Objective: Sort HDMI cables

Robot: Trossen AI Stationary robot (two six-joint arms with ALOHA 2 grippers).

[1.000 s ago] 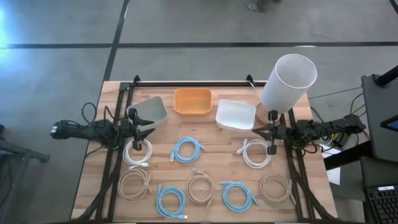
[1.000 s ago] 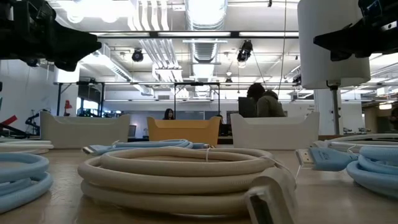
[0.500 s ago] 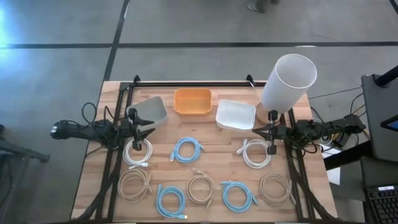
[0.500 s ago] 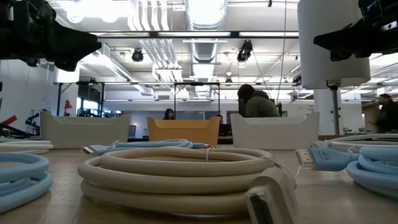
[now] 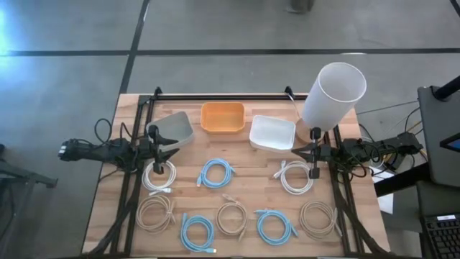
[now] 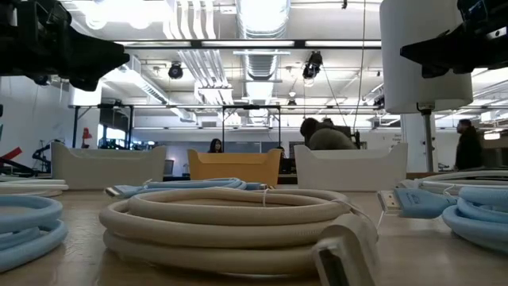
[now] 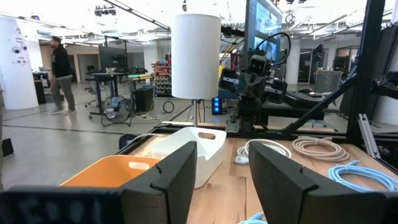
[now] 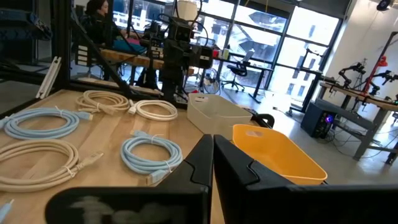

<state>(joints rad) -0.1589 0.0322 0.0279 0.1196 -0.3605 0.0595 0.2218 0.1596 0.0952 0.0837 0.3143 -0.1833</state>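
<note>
No change on surface point(image 5: 251, 162) versus a second ago; only person point(image 6: 468, 147) walking in background. HDMI cables point(image 5: 217, 173) untouched, eight coils at 6 o'clock of bins point(image 5: 223, 117). Left gripper point(image 5: 175, 142) parted, right gripper point(image 5: 296, 151) closed, both empty. Sorting unstarted.

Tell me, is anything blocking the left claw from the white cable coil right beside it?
Nothing visible does. The left gripper hangs open above the table's left side, and the white coil lies on bare wood just in front of it. The grey bin sits beyond, away from that path. The right gripper waits opposite.
</note>
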